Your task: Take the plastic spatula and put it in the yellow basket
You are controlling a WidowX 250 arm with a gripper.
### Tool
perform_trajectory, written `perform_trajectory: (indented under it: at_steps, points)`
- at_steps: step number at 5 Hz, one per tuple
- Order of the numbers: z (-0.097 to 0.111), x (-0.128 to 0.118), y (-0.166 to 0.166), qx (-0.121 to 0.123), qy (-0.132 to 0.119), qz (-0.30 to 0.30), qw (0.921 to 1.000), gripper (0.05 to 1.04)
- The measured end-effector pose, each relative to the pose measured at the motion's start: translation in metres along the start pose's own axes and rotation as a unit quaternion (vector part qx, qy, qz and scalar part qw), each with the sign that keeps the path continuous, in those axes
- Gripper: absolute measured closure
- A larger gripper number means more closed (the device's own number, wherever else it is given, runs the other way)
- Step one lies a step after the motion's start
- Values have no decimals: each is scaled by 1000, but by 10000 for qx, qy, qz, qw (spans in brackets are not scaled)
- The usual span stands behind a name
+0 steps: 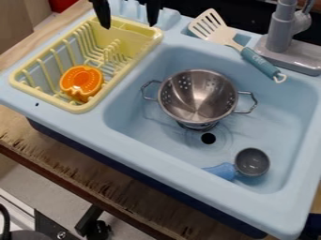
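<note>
A wooden tabletop [69, 159], splintered along its edge, bears a light-blue toy sink [94, 123]. On the sink rest a yellow basket [128, 29], a spatula [260, 63] across the rim and, in the basin, a metal colander [197, 101] and a grey ladle [253, 162].

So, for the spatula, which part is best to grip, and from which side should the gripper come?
Probably the spatula's teal handle, from above, closing across its width: it is slim, long and uncovered, whereas the slotted head is broad and flat.

Wooden counter [75, 180] — pale grey floor [31, 173]
</note>
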State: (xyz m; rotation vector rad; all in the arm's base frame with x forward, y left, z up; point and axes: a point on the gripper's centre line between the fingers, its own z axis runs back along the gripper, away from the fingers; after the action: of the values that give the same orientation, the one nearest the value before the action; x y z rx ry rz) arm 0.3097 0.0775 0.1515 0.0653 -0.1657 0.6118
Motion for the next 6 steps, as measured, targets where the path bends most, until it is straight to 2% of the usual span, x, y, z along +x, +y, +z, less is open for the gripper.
perform_trajectory:
  at_steps: [1, 3, 5, 6]
  points:
    - [-8, -5, 0, 38, 160, 30, 9999, 91]
    - [-6, -29, -52, -396, 303, -40, 9987, 91]
    - [9, -73, -110, -961, 514, -528, 9926, 91]
    - [23, -85, -130, -1376, 457, -640, 9874, 91]
